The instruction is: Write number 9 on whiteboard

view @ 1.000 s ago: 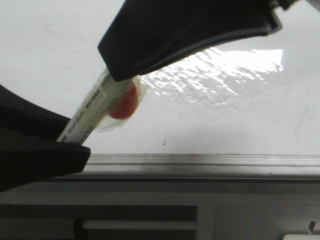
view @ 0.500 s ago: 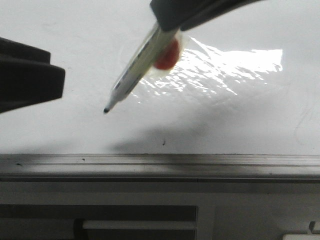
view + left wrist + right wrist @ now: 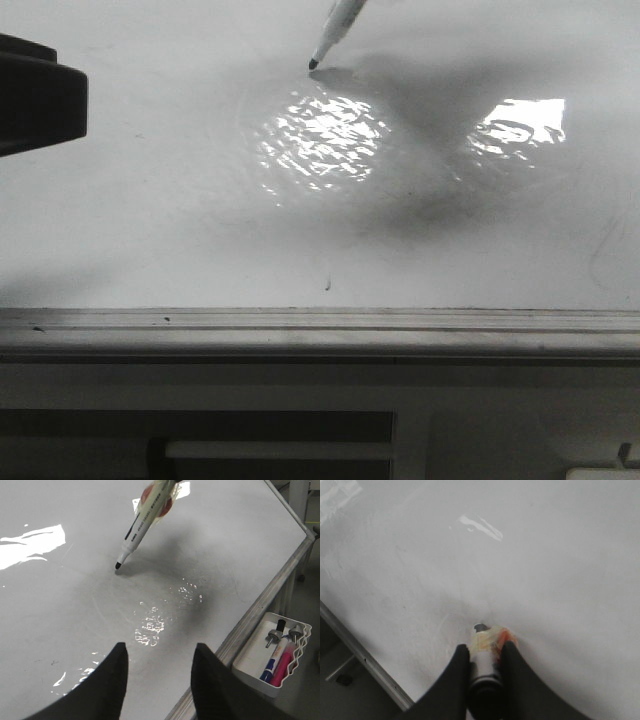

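Left gripper (image 3: 157, 672): fingers spread apart and holding nothing, poised over the near part of the whiteboard (image 3: 60, 605); in the front view its dark body (image 3: 35, 95) enters at the left edge. Whiteboard (image 3: 150, 200): glossy white surface with wrinkled glare patches, bounded along the near side by a grey metal edge rail (image 3: 320, 330); a small dark speck (image 3: 327, 283) lies just above the rail. Marker pen (image 3: 142, 522): white barrel, black tip, orange-red blob taped near its upper end; tilted, the tip at or just above the board surface beside its own shadow, whether touching cannot be told; in the front view only the lower end (image 3: 333, 30) shows, near the top centre. Right gripper (image 3: 485, 657): fingers pinching the marker pen (image 3: 482, 655) between them, tip directed at the board (image 3: 545, 555). Number 9: no drawn stroke discernible on the board. Tray (image 3: 272, 655): white, hanging off the board's edge, containing several pens.
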